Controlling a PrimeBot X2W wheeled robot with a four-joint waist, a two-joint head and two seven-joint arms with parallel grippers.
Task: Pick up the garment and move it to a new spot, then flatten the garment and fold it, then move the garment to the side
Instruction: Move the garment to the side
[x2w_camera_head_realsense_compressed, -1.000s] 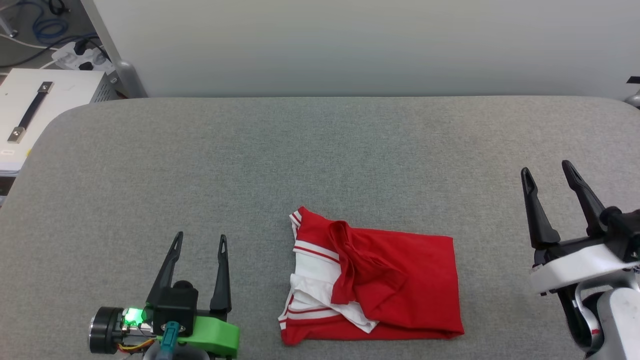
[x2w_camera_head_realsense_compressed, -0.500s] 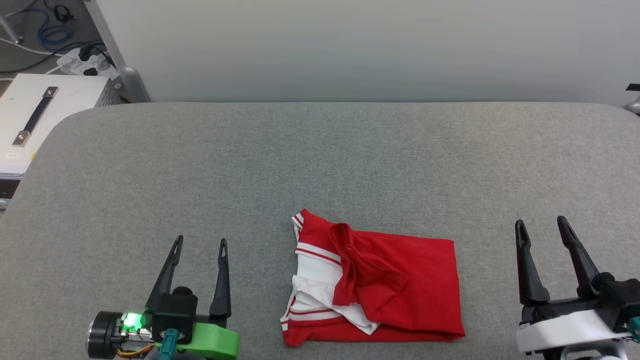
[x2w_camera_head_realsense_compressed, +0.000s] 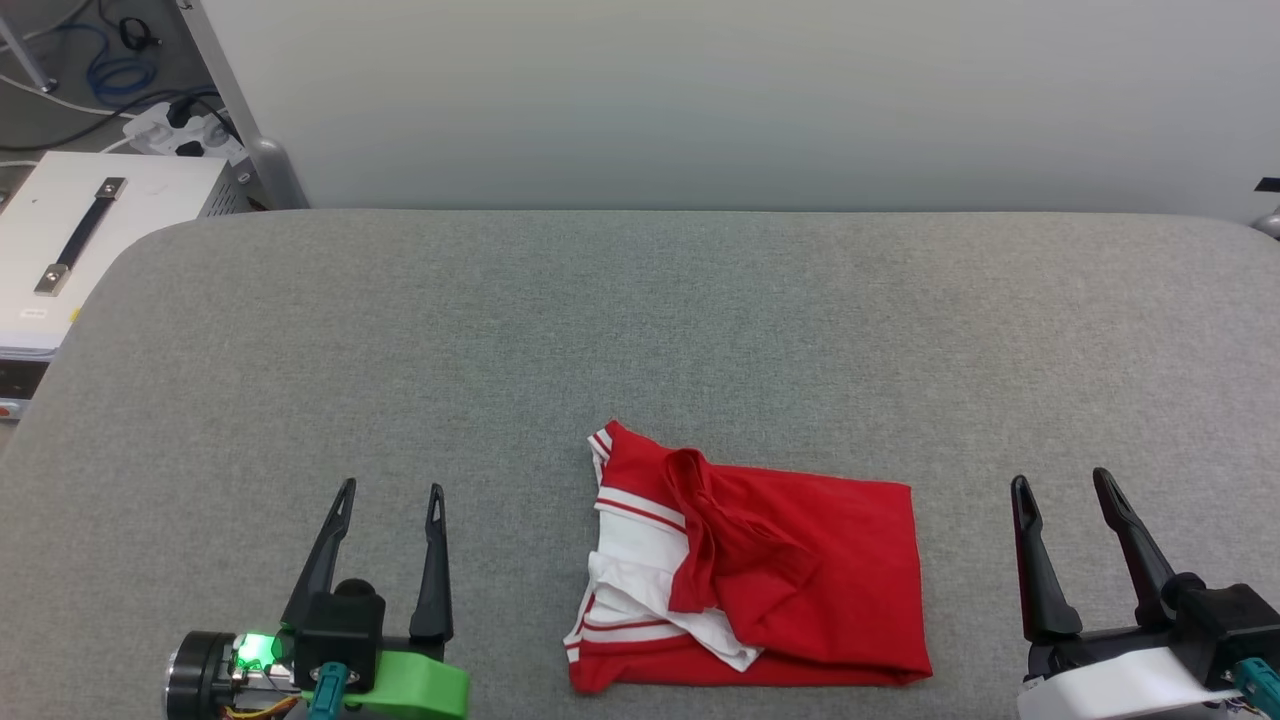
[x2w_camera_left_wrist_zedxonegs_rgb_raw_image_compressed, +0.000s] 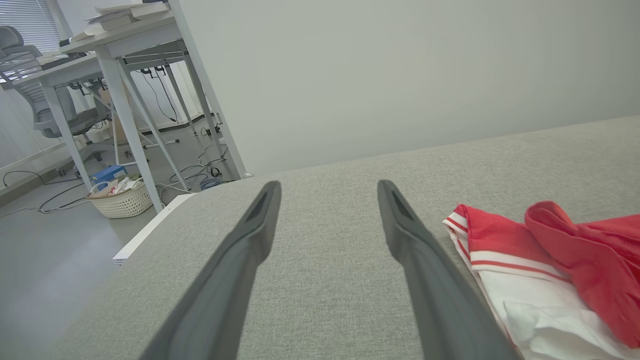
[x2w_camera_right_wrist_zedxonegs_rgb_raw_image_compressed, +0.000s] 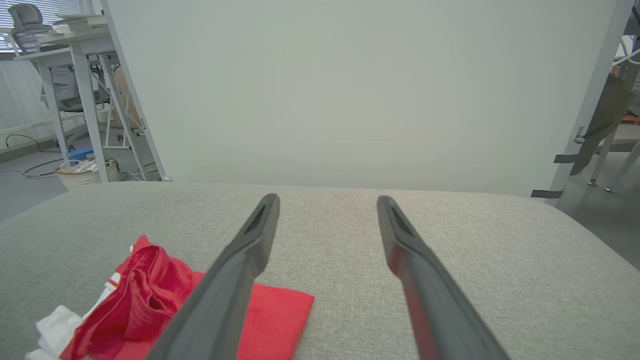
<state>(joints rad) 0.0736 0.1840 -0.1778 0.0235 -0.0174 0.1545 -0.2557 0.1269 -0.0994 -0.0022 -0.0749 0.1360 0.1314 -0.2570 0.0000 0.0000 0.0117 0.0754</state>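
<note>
The garment (x2w_camera_head_realsense_compressed: 790, 580), red with white sleeves and red-white stripe trim, lies folded and a little rumpled near the front edge of the grey padded table (x2w_camera_head_realsense_compressed: 640, 330). Its letters and number are hidden. My left gripper (x2w_camera_head_realsense_compressed: 392, 490) stands open at the lower left, well left of the garment (x2w_camera_left_wrist_zedxonegs_rgb_raw_image_compressed: 540, 270), nothing between its fingers. To the garment's right, my right gripper (x2w_camera_head_realsense_compressed: 1060, 485) is open too and holds nothing. The right wrist view has the garment (x2w_camera_right_wrist_zedxonegs_rgb_raw_image_compressed: 155, 300) low on the left, beside that gripper's left finger (x2w_camera_right_wrist_zedxonegs_rgb_raw_image_compressed: 235, 280).
A pale wall runs behind the table's far edge. Off the table's left corner sit a white case with a black handle (x2w_camera_head_realsense_compressed: 80, 235), a power strip and cables on the floor. Desks, a chair and a white basket (x2w_camera_left_wrist_zedxonegs_rgb_raw_image_compressed: 120, 200) stand further left.
My right gripper has come down and back toward the front edge, still open. The left gripper has drawn back slightly. The camera has tilted a little; the garment lies as before.
</note>
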